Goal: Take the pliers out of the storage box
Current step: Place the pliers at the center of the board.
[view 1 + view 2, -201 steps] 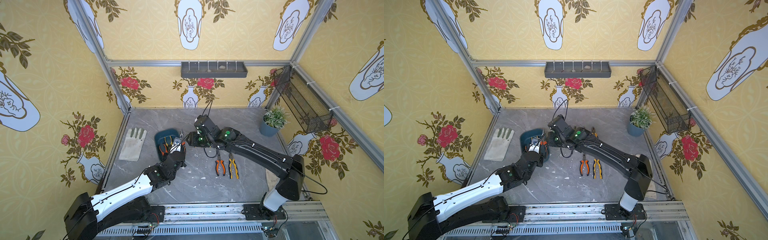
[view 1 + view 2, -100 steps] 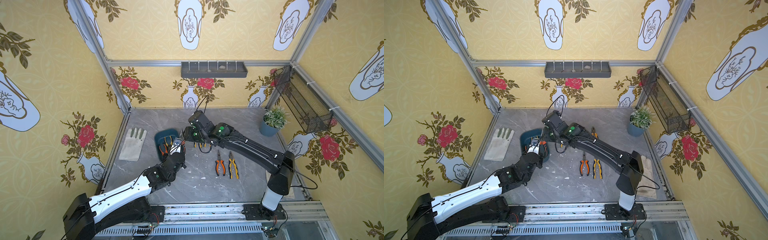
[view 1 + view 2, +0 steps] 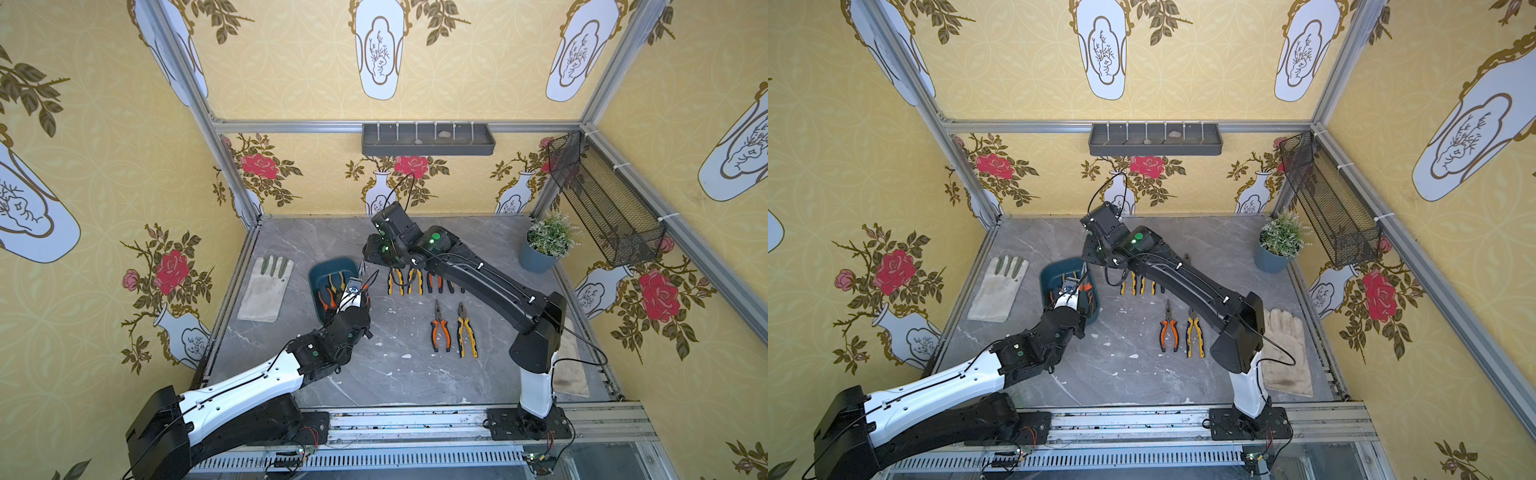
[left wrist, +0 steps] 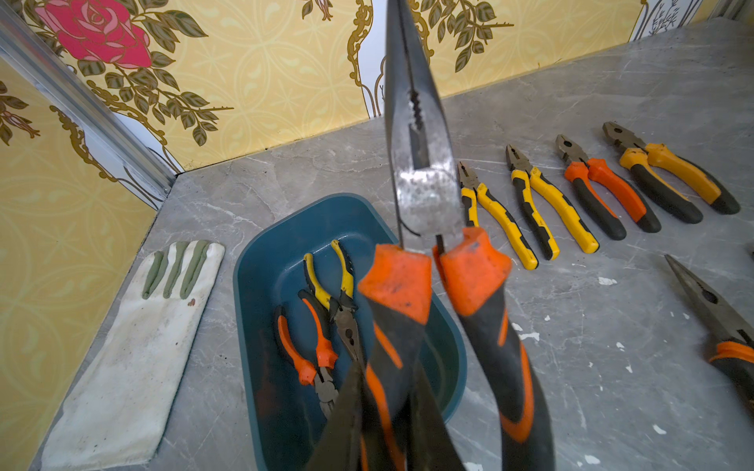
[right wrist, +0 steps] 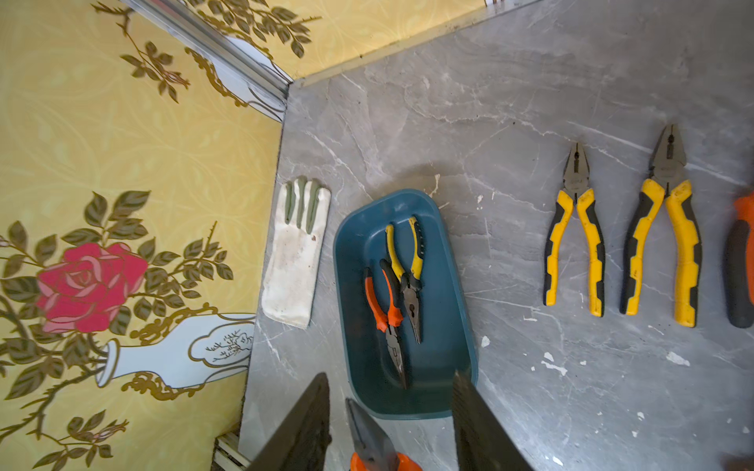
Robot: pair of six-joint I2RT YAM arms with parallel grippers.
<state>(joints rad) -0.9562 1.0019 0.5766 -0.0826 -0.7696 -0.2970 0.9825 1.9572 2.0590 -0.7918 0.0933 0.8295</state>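
The left gripper (image 4: 387, 420) clamps orange-handled pliers (image 4: 420, 191) over the right rim of the storage box (image 4: 245, 261), mid-frame. The right gripper (image 5: 391, 379) hangs with jaws apart; open tabletop (image 3: 374, 374) lies lower centre.

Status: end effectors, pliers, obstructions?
Left end effector shut on orange long-nosed pliers above storage box. Right end effector open, empty, possibly crowding lift. Two pliers inside.

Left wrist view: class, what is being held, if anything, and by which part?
Orange-and-black long-nosed pliers, clamped by one handle in the left end effector.

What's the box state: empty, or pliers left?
Not empty. The box holds a yellow-handled pair and an orange-handled pair. The left gripper holds a third pair in the air.
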